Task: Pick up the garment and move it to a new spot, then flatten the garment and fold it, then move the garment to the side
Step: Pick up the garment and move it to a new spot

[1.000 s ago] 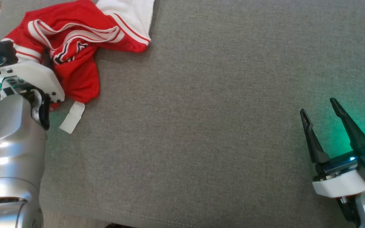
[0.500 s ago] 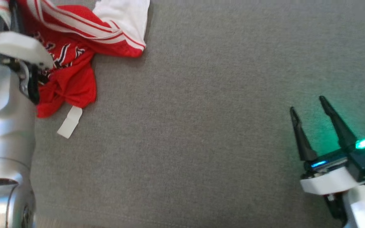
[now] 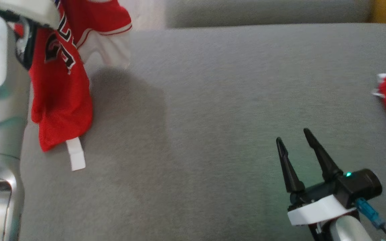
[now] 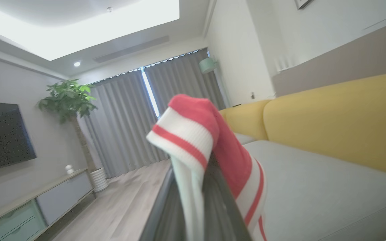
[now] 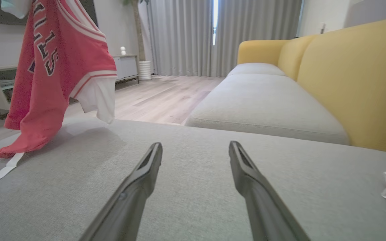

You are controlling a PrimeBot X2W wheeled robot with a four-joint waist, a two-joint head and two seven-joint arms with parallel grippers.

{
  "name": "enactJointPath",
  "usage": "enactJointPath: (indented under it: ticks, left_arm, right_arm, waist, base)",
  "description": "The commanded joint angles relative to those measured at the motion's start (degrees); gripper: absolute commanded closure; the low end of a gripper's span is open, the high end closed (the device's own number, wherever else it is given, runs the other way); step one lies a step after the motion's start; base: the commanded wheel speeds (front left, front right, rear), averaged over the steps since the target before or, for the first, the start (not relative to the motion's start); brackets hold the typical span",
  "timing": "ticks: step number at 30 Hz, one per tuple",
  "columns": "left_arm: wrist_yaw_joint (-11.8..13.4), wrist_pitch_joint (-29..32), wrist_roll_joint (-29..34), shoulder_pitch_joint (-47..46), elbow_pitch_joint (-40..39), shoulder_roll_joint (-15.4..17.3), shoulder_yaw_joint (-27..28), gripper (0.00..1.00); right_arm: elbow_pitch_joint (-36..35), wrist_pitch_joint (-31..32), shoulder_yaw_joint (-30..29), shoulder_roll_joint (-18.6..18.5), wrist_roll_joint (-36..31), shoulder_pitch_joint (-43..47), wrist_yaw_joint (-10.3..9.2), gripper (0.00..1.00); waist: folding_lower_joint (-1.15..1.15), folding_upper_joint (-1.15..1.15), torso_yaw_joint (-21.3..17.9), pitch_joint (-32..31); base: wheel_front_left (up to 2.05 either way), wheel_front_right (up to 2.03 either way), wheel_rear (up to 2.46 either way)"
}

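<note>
Grips striped rib edge of red-and-white mesh jersey (image 3: 60, 100) in clenched left fingers (image 4: 218, 207). Hangs below them, tail tip and white label strip (image 3: 75, 157) touching grey fabric sofa seat (image 3: 213, 117). Holds right fingers (image 3: 288, 167) spread, empty, well apart. Recommend raising tail clear before carrying, then laying down ahead of right fingers.

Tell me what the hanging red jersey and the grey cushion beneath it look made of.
Jersey: thin, light knit, probably synthetic, matte. It hangs limp in soft folds, with ribbed striped trim.
Cushion: coarse woven upholstery cloth, matte. A flecked weave grain shows.
</note>
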Motion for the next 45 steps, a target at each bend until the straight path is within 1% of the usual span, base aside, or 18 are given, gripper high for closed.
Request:
enactJointPath:
  ticks: [1, 5, 8, 9, 12, 15, 19, 23, 27, 28, 29, 30, 31, 34, 36, 40, 42, 45]
  left_arm:
    - [-0.3, 1.5, -1.4, -3.3, -4.4, 2.4, -0.2, 1.0]
    - [-0.3, 5.7, -6.0, -4.5, -9.5, 2.2, -3.6, 1.0]
    - [-0.3, 7.6, -8.3, -6.3, -12.2, 2.2, -5.5, 1.0]
    - [-0.3, 7.6, -8.3, -6.3, -12.2, 2.2, -5.5, 1.0]
    - [-0.3, 8.4, -10.1, -7.3, -13.8, 1.4, -7.0, 1.0]
    - [-0.3, 9.0, -11.8, -6.3, -14.3, 0.4, -9.1, 1.0]
    - [-0.3, 9.1, -14.0, -1.4, -13.6, 0.1, -11.6, 1.0]
    - [-0.3, 8.4, -16.1, 5.9, -11.3, -0.3, -13.0, 1.0]
    - [0.1, 4.4, -16.0, 11.8, -7.8, -0.2, -14.3, 1.0]
    - [0.2, 2.8, -15.6, 12.9, -6.7, -0.4, -14.8, 0.94]
    - [0.4, 1.7, -15.6, 13.8, -5.4, -0.9, -14.9, 0.7]
    - [0.7, 0.7, -15.5, 14.4, -4.0, -1.2, -15.1, 0.51]
    - [1.8, -1.1, -14.6, 15.2, -1.7, -1.7, -15.4, 0.0]
    - [4.2, -2.6, -14.2, 16.4, -0.2, -2.9, -14.6, 0.0]
    - [5.9, -2.9, -13.8, 17.7, -1.0, -3.2, -13.5, 0.0]
    - [11.5, -3.0, -10.8, 24.3, -8.9, -2.7, -10.5, 0.0]
    - [13.5, -3.0, -9.9, 29.6, -13.5, -3.1, -8.9, 0.0]
    - [15.9, -3.0, -8.9, 38.6, -20.4, -4.4, -6.8, 0.0]
  right_arm:
    - [-1.5, -0.4, 1.3, 0.6, 0.6, 0.0, -0.04, 0.0]
    - [-1.5, -0.4, 1.3, 1.8, 0.9, 0.9, -0.04, 0.0]
    - [-1.3, -0.4, 1.3, 2.4, 1.1, 1.3, -0.04, 0.0]
    - [-1.3, -0.4, 1.3, 2.4, 1.1, 1.3, -0.04, 0.0]
    - [-1.3, -0.4, 1.0, 2.8, 1.2, 1.6, -0.04, 0.0]
    - [-1.4, -0.4, 1.0, 3.0, 1.3, 1.6, -0.04, 0.0]
    - [-1.7, -0.4, 0.8, 3.1, 1.5, 1.7, -0.04, 0.0]
    - [-2.0, -0.4, 0.6, 3.2, 1.8, 1.7, -0.04, 0.0]
    - [-2.2, -0.4, 0.6, 3.2, 2.3, 0.8, -0.04, 0.0]
    - [-2.2, -0.4, 0.7, 3.2, 2.3, 0.5, -0.04, 0.0]
    - [-2.2, -0.4, 0.8, 3.2, 2.4, 0.1, -0.04, 0.0]
    - [-2.1, -0.4, 0.9, 3.2, 2.4, -0.2, -0.04, 0.0]
    - [-2.1, -0.4, 1.0, 3.2, 2.4, -0.7, -0.04, 0.0]
    - [-2.0, -0.4, 0.7, 3.2, 2.2, -1.0, -0.04, 0.0]
    - [-1.9, -0.4, 0.1, 3.2, 2.1, -0.7, -0.04, 0.0]
    - [-1.2, -0.4, -1.3, 3.2, 1.8, 0.2, -0.04, 0.0]
    - [-1.0, -0.4, -2.1, 3.2, 1.9, 1.1, -0.04, 0.0]
    - [-0.6, -0.4, -3.2, 3.2, 1.7, 2.8, -0.04, 0.0]
  waist:
    - [0.02, 0.0, -8.1, -7.5]
    - [0.02, 0.0, -12.6, -9.5]
    - [0.02, 0.0, -15.3, -10.2]
    - [0.02, 0.0, -15.3, -10.2]
    - [0.02, 0.0, -17.3, -10.5]
    - [0.02, 0.0, -18.8, -10.3]
    - [0.02, 0.0, -19.6, -9.4]
    - [0.02, 0.0, -19.3, -7.1]
    - [0.02, 0.0, -18.4, -3.6]
    - [0.02, 0.0, -18.2, -2.7]
    - [0.02, 0.0, -17.9, -1.8]
    - [0.02, 0.0, -17.7, -1.0]
    - [0.02, 0.0, -17.0, 0.3]
    - [0.02, 0.0, -15.4, 1.0]
    - [0.02, 0.0, -14.1, 0.7]
    - [0.02, 0.0, -11.2, -1.6]
    - [0.02, 0.0, -9.5, -3.3]
    - [0.02, 0.0, -7.3, -5.9]
  base:
    - [0.0, 0.0, 0.0]
    - [0.0, 0.0, 0.0]
    - [0.0, 0.0, 0.0]
    - [0.0, 0.0, 0.0]
    - [0.0, 0.0, 0.0]
    - [0.0, 0.0, 0.0]
    - [0.0, 0.0, 0.0]
    - [0.0, 0.0, 0.0]
    - [0.0, 0.0, 0.0]
    - [0.0, 0.0, 0.0]
    - [0.0, 0.0, 0.0]
    - [0.0, 0.0, 0.0]
    - [0.0, 0.0, 0.0]
    - [0.0, 0.0, 0.0]
    - [0.0, 0.0, 0.0]
    - [0.0, 0.0, 0.0]
    - [0.0, 0.0, 0.0]
    - [0.0, 0.0, 0.0]
